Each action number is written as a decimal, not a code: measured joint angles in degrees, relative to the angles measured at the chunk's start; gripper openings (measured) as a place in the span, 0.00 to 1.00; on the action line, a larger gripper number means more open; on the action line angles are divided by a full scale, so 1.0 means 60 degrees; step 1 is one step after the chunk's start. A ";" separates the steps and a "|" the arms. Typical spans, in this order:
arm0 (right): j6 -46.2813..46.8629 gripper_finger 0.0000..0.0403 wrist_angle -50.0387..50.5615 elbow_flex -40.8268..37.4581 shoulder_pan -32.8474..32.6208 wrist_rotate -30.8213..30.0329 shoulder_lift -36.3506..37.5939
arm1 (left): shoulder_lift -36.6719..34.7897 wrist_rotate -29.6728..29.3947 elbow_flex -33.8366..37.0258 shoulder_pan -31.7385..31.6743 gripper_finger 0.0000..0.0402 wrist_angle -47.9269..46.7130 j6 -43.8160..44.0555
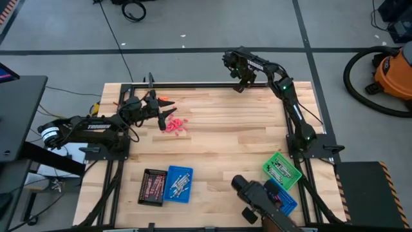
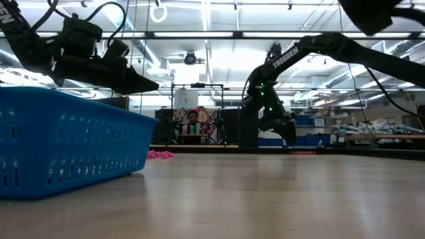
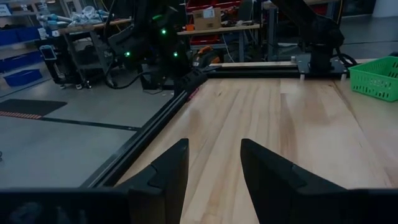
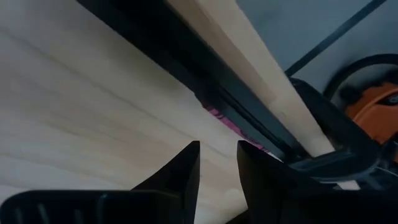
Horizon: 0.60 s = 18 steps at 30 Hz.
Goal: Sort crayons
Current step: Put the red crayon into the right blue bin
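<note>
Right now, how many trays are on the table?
4: a black tray and a blue tray side by side at the near edge, a green tray at right, another blue tray partly hidden below it.

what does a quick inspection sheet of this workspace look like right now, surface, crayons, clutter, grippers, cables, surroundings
surface: wooden table, bare in the middle.
job's things: pink crayons loose in a pile near the left gripper; more sticks lie in the black tray, blue tray and green tray.
clutter: a second blue basket at the near edge.
grippers: left gripper open, empty, beside the pink pile; right gripper open, empty, at the far edge of the table.
cables: black cable across the floor behind the table.
surroundings: orange vacuum on the floor to the right; a person far behind the table.
</note>
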State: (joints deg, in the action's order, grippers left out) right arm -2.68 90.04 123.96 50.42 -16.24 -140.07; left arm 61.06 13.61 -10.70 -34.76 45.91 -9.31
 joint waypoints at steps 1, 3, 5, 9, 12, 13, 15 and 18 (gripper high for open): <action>-0.0004 0.29 -0.0003 0.0001 0.0016 0.0102 -0.0011 | 0.0000 0.0001 0.0000 0.0000 0.39 0.0002 -0.0008; -0.0013 0.28 -0.0003 0.0003 0.0116 0.0239 -0.0075 | 0.0000 0.0002 0.0000 0.0000 0.39 0.0009 -0.0017; 0.0171 0.28 0.0000 -0.0011 0.0231 0.0466 -0.0151 | 0.0000 0.0003 0.0000 0.0000 0.39 0.0011 -0.0047; 0.0715 0.27 -0.0006 0.0000 0.0459 0.0683 -0.0229 | -0.0003 0.0000 0.0000 0.0000 0.39 0.0039 -0.0050; 0.0641 0.26 -0.0003 0.0000 0.0485 0.0727 -0.0233 | -0.0004 0.0000 0.0000 0.0000 0.39 0.0038 -0.0050; 0.0617 0.26 -0.0001 0.0000 0.0476 0.0736 -0.0233 | -0.0004 0.0000 0.0000 0.0000 0.39 0.0040 -0.0054; 0.0519 0.25 -0.0003 0.0000 0.0465 0.0753 -0.0233 | -0.0004 0.0000 0.0000 0.0000 0.39 0.0040 -0.0086; 0.0528 0.25 -0.0003 0.0000 0.0469 0.0809 -0.0233 | -0.0004 0.0001 0.0000 0.0000 0.39 0.0036 -0.0086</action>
State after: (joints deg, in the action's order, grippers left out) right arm 0.49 90.02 123.96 53.23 -11.39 -141.47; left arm 61.04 13.61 -10.70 -34.76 46.13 -9.82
